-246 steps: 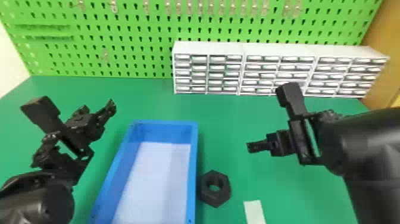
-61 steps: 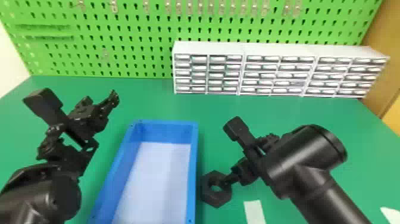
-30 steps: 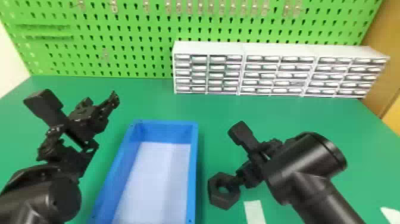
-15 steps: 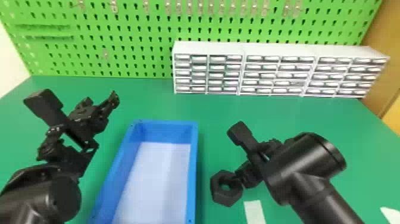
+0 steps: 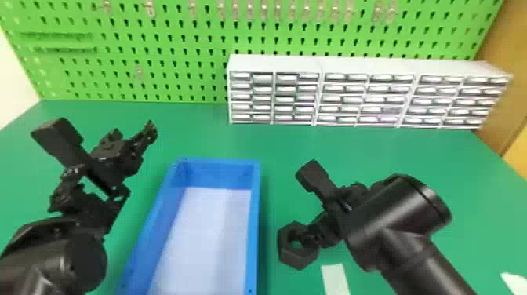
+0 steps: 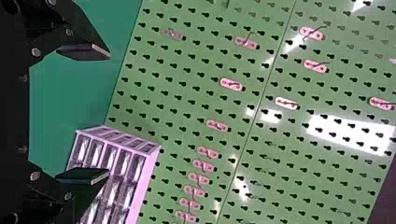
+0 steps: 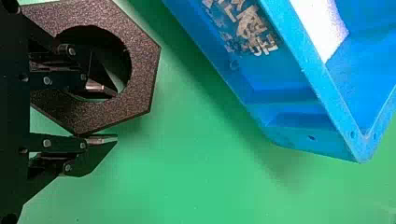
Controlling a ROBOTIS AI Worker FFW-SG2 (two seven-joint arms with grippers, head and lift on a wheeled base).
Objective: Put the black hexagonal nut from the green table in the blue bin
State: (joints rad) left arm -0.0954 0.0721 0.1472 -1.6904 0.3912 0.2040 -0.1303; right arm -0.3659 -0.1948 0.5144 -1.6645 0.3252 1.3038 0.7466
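Black hexagonal nut (image 5: 300, 259), near the right-hand wall of the blue bin (image 5: 255, 227). My right end effector (image 7: 115, 115) grips it by the ring: one finger through the hole, the other outside, likely because that wall is narrower to pinch than the whole nut. I cannot tell whether it is clear of the green surface (image 5: 196, 135). The bin's open top sits close by, so the carry should be a short lift over the rim. My left end effector (image 6: 109, 113) waits on the bin's other side, fingers spread and empty.
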